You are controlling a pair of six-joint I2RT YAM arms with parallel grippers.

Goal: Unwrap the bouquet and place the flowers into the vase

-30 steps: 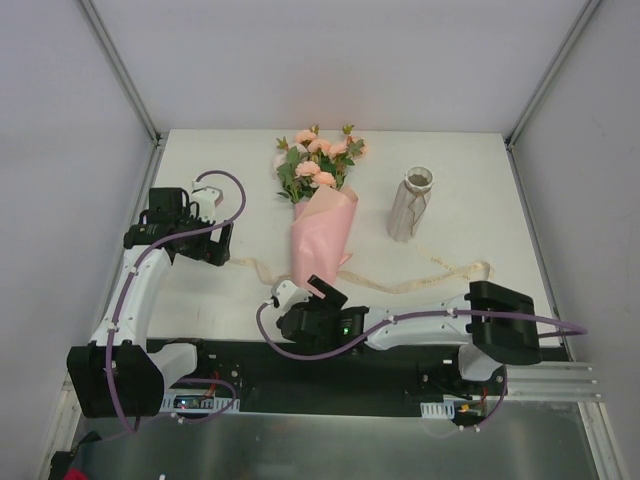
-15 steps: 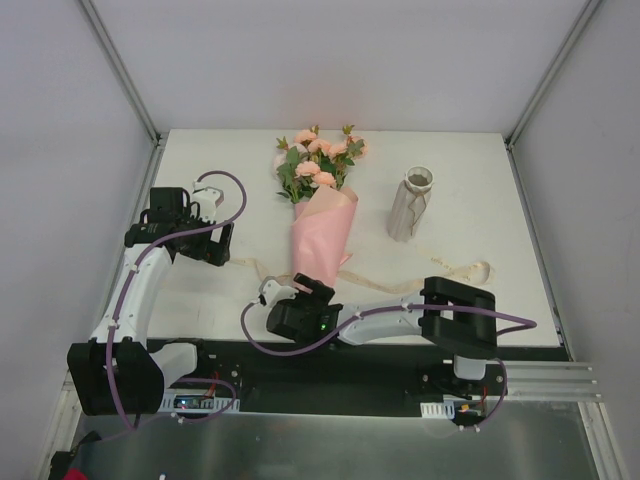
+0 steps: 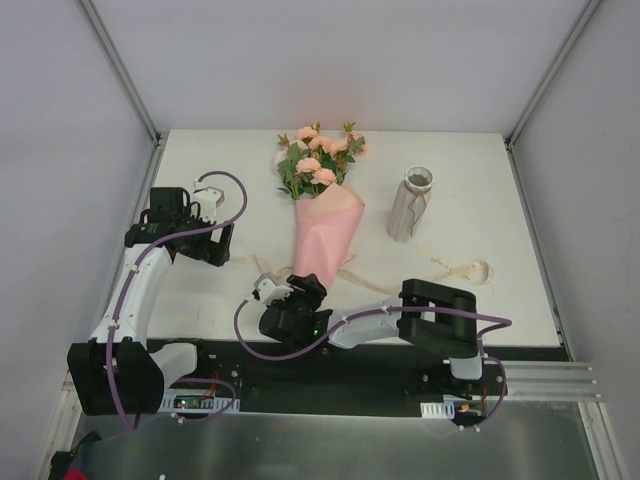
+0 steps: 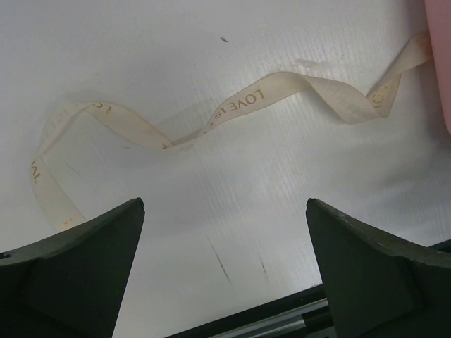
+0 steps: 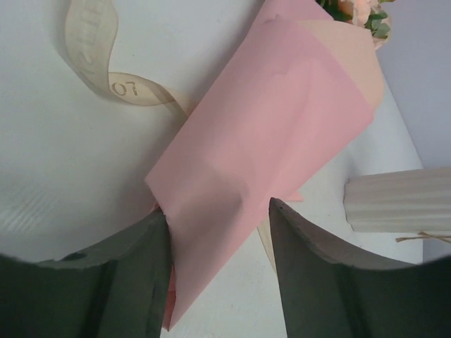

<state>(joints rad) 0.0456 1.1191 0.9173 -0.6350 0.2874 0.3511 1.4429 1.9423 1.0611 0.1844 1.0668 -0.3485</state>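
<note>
The bouquet (image 3: pixel 325 238) lies on the table in its salmon-pink paper, the flowers (image 3: pixel 318 160) pointing to the far side. My right gripper (image 3: pixel 298 292) is at its narrow near end. In the right wrist view the pink paper (image 5: pixel 275 120) runs between the right gripper's (image 5: pixel 218 211) jaws; the left finger touches it and a gap shows at the right finger, so it is open. The whitish vase (image 3: pixel 410 205) stands upright to the bouquet's right, its side (image 5: pixel 394 201) also in the right wrist view. My left gripper (image 4: pixel 224 204) hangs wide open over bare table.
A loose cream ribbon (image 3: pixel 445 268) trails across the table on both sides of the bouquet; one stretch (image 4: pixel 239 105) lies just ahead of the left gripper. Side walls border the table. A black rail runs along the near edge (image 3: pixel 380 385).
The right arm has swung left and onto the bouquet's near end, with its jaws narrowing around the paper. The bouquet has turned slightly and the right ribbon end has stayed about where it was. Left arm unchanged.
</note>
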